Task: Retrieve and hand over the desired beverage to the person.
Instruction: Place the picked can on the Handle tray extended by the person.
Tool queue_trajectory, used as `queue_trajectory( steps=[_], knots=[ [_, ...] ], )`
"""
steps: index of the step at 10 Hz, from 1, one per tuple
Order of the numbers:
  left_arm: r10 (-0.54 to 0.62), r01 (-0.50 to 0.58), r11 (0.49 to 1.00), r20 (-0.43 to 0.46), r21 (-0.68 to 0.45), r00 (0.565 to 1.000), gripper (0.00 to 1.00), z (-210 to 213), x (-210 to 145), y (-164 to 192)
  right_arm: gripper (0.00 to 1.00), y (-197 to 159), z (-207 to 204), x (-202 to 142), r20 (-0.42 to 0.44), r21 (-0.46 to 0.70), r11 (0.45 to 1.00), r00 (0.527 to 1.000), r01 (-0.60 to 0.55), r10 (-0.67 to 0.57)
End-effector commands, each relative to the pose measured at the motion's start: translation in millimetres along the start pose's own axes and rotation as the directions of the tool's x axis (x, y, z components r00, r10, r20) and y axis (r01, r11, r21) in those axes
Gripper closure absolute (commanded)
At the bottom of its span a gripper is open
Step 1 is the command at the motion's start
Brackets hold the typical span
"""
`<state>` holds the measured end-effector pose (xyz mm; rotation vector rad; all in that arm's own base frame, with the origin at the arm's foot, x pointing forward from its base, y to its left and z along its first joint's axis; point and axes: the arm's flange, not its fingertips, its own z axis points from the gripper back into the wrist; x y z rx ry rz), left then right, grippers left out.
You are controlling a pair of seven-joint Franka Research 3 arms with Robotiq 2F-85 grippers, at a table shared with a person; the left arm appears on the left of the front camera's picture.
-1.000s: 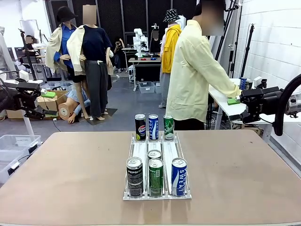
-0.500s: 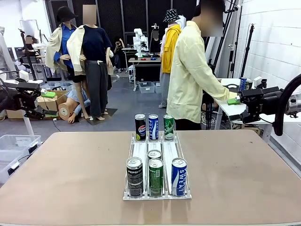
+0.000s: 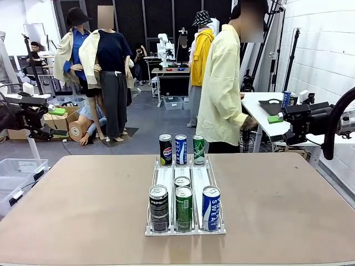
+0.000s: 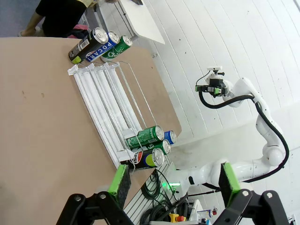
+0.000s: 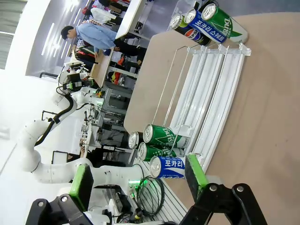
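both grippers hang wide open and empty, the left gripper and right gripper well off the table's sides. the cans sit in the rack mid-table, three at the far end and four near. the person faces away toward a side table and shows no choice, so a reach now risks taking the wrong can, or knocking its close neighbours.
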<state>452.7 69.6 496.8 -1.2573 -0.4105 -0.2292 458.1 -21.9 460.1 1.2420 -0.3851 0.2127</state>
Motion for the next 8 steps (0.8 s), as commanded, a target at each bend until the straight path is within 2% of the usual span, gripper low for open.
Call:
queue_trajectory(
  steps=[1, 8],
  knots=[
    [-0.003, 0.003, 1.000, 0.007, 0.000, 1.000, 0.00, 0.8, 0.6, -1.2, 0.00, -0.3, -0.3, 0.1, 0.002, 0.009, 1.000, 1.000, 0.004, -0.004],
    [-0.003, 0.003, 1.000, 0.007, 0.000, 1.000, 0.00, 0.8, 0.6, -1.2, 0.00, -0.3, -0.3, 0.1, 0.002, 0.009, 1.000, 1.000, 0.004, -0.004]
  ],
)
